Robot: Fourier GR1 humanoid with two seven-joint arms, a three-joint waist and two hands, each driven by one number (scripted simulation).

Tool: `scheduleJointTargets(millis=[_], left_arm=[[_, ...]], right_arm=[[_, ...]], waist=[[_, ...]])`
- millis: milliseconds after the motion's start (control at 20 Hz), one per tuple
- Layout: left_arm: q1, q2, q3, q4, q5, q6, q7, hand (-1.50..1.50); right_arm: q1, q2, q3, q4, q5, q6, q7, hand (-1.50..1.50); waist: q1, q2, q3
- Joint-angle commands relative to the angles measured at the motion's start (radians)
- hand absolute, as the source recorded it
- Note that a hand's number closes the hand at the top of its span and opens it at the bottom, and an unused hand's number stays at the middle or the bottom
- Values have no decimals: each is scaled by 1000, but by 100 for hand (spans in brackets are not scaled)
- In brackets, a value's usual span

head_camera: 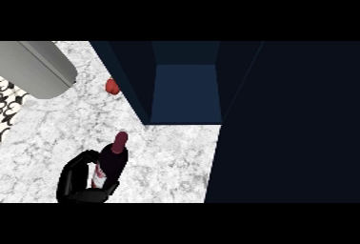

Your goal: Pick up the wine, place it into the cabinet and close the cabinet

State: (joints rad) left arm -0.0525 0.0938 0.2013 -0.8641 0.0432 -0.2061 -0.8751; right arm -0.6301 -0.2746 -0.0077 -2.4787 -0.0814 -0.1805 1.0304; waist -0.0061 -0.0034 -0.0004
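Left black hand (83, 183) is curling round the dark glass wine bottle (111, 162) w/ maroon cap, tipped over in the hand; keep it neck first approaching the open navy cabinet (186, 93).

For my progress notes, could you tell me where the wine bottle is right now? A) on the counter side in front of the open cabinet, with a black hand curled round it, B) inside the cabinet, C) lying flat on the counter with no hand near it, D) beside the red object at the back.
A: the hand curls round the bottle, short of the open cabinet, apart from the red object.
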Motion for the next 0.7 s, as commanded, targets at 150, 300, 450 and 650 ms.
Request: scheduleJointTargets(millis=[150, 300, 450, 650], left_arm=[[-79, -91, -101, -104, -48, 103, 76, 150], [-162, -92, -138, -71, -38, 145, 65, 150], [-79, -93, -184, -238, -26, 139, 114, 150], [-81, -93, -272, -376, 34, 155, 244, 150]], right_arm=[[37, -2, 8, -126, -80, -6, 107, -150], [23, 16, 27, -83, -39, -18, 67, -150], [38, -9, -38, -87, -111, 9, 70, -150], [32, 13, 8, -62, -60, -5, 48, -150]], waist=[[-6, -3, 1], [-5, 0, 0], [4, -2, 1], [6, -2, 1]])
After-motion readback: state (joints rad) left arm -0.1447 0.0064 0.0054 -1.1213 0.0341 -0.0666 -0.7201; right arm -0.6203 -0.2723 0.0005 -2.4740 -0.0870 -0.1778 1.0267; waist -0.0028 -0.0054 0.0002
